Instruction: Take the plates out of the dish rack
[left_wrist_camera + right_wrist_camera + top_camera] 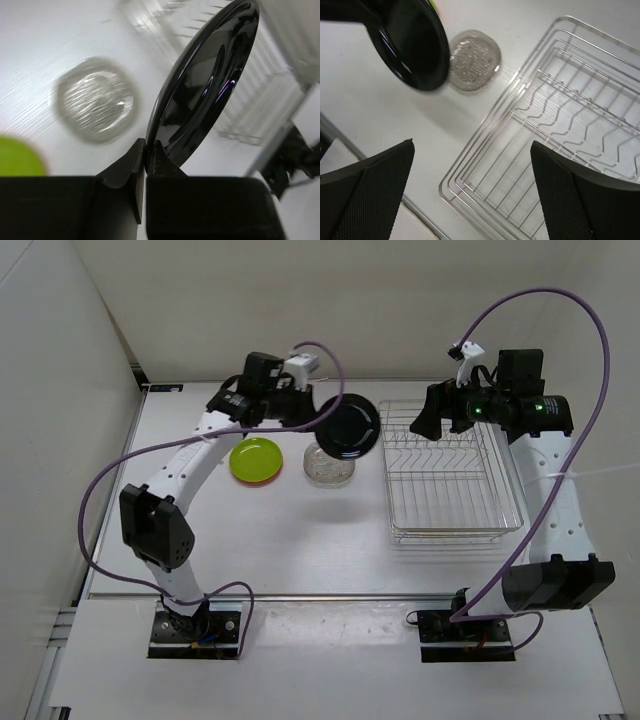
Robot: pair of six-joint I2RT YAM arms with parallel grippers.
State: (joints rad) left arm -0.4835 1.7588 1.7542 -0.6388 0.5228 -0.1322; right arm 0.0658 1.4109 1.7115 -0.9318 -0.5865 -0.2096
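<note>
My left gripper (322, 418) is shut on the rim of the black plate (350, 427) and holds it tilted in the air, left of the dish rack (450, 475) and over the clear plate (329, 466). In the left wrist view the fingers (145, 155) pinch the black plate's (205, 90) lower edge. The yellow-green plate (256, 459) lies on the table, with an orange plate's rim (268, 483) showing beneath it. The rack holds no plates. My right gripper (425, 425) is open and empty above the rack's far left corner (560, 140).
The left arm's purple cable (110, 480) loops over the table's left side. A wall runs along the left and back. The table's metal front edge (320, 595) lies near the arm bases.
</note>
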